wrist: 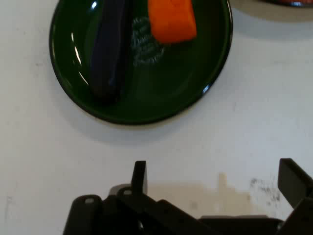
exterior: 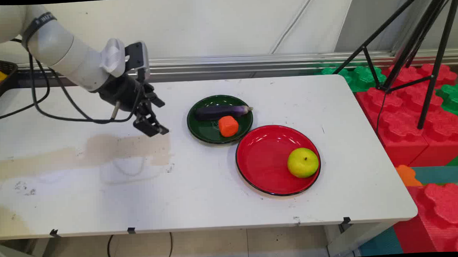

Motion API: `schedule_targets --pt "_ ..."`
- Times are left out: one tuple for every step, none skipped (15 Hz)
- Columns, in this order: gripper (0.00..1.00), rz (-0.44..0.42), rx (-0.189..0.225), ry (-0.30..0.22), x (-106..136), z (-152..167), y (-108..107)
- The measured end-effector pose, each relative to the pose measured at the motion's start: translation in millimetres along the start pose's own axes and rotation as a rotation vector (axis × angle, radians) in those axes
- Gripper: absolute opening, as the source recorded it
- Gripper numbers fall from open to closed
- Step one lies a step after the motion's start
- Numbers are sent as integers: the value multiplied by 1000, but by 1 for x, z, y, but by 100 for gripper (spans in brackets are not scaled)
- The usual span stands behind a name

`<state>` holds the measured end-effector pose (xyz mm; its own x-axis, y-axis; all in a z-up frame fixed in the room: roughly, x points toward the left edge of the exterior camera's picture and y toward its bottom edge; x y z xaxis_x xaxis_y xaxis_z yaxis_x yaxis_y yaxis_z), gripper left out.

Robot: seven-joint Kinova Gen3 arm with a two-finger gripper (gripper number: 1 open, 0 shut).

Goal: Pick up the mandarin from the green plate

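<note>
My black gripper (exterior: 159, 118) hangs well above the white table (exterior: 201, 191), a little left of a dark green plate (exterior: 210, 135). Its fingers are spread wide with nothing between them; in the hand view the gripper (wrist: 215, 178) shows bare table between the fingertips (wrist: 140, 175). On the green plate (wrist: 146, 105) lie a purple eggplant (exterior: 220, 112) (wrist: 108, 54) and an orange block (exterior: 228, 126) (wrist: 171, 20). A red plate (exterior: 263, 161) to the right holds a yellow-green apple (exterior: 302, 162).
A brownish shadow (exterior: 125, 148) marks the table under and left of the gripper. A dark basket (exterior: 0, 74) with yellow items stands at the far left. A black tripod (exterior: 415, 51) and red and green foam blocks (exterior: 413, 109) stand beyond the table's right edge.
</note>
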<state>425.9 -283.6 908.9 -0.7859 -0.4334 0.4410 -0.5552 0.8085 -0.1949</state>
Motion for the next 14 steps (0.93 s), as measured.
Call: schedule_targets --pt "100 -5 5 8 4 0 -1" --pt "100 -11 9 18 9 0 -2" --pt "100 -16 13 25 15 1 -2" --pt "100 -19 17 30 19 2 -3" --pt "100 -26 21 35 25 3 -4" --pt "100 -33 26 39 33 4 -4" --pt "100 -40 31 41 42 7 -4" --pt "100 -47 35 40 49 10 -5" --pt "100 -55 40 38 58 13 -5" --pt "100 -64 44 33 66 18 -5" --pt "100 -71 47 27 73 22 -4" --pt "100 -74 49 21 78 25 -4" --pt "100 -80 52 12 85 30 -4" --pt "100 -88 54 0 92 37 -3"
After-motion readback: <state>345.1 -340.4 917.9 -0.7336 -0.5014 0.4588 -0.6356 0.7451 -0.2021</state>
